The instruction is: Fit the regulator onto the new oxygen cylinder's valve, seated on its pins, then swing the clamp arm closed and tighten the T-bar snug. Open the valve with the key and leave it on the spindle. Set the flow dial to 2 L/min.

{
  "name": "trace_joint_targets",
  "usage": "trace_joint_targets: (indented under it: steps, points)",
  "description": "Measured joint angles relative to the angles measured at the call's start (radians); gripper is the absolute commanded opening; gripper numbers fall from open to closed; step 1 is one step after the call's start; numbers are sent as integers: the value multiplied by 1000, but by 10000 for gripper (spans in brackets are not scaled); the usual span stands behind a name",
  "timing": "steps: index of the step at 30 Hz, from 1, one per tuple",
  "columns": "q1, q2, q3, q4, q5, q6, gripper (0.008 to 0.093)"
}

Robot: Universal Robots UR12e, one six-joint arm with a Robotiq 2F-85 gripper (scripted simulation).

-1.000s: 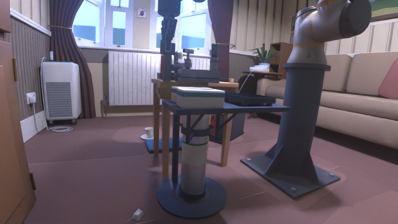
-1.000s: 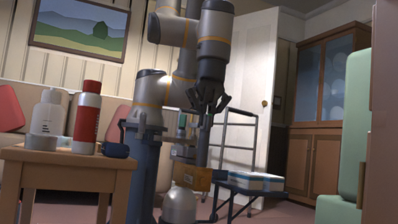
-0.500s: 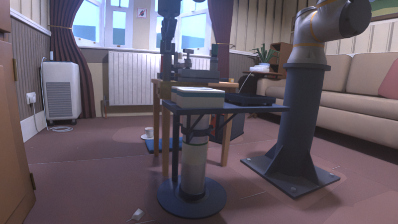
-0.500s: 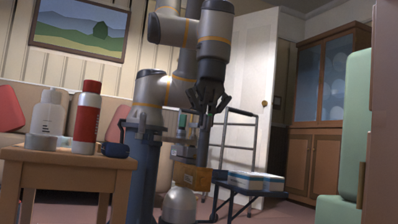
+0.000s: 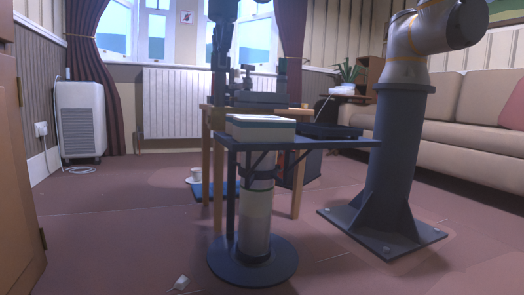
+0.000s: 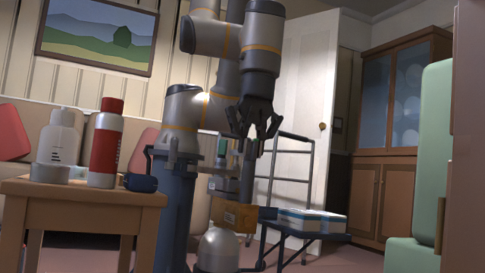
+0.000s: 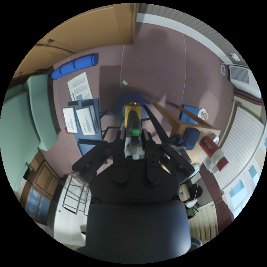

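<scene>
The valve key (image 6: 247, 170), a dark upright shaft with a green-marked head (image 7: 135, 132), stands on the brass valve block (image 6: 233, 217) atop the oxygen cylinder (image 6: 218, 248). My gripper (image 6: 253, 141) hangs straight above it, its fingers open and spread to either side of the key's head, holding nothing. The regulator (image 5: 261, 97), a grey block with a T-bar (image 5: 247, 75), sits beside the key at valve height. In the side camera the cylinder (image 5: 255, 205) stands upright in a round base, strapped to a blue stand. The flow dial is not clear in any view.
The blue stand's shelf (image 5: 293, 141) next to the cylinder carries white boxes (image 5: 264, 126) and a tray. A wooden table (image 6: 81, 197) with a red bottle (image 6: 106, 142) and white bottle stands close by. My arm's pedestal (image 5: 392, 172), a sofa and a walking frame (image 6: 288, 167) surround the spot.
</scene>
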Motion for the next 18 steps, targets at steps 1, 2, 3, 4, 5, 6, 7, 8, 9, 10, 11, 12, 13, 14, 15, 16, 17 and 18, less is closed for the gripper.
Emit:
trace_joint_targets:
  steps: [1,2,3,4,5,6,7,8,9,10,11,12,13,14,15,16,17,18]
  points:
    - [0,0,0,0,0,0,380]
    - [0,0,0,0,0,0,380]
    - [0,0,0,0,0,0,380]
    - [0,0,0,0,0,0,380]
    - [0,0,0,0,0,0,380]
    - [0,0,0,0,0,0,380]
    - [0,0,0,0,0,0,380]
    - [0,0,0,0,0,0,380]
    - [0,0,0,0,0,0,380]
    - [0,0,0,0,0,0,380]
    - [0,0,0,0,0,0,380]
    - [0,-1,0,1,0,0,380]
    - [0,-2,0,2,0,0,380]
    - [0,-3,-1,4,0,0,380]
    - [0,-6,-1,7,0,0,380]
    - [0,-9,-2,11,0,0,380]
    - [0,-13,-3,16,0,0,380]
    - [0,-17,-4,21,0,0,380]
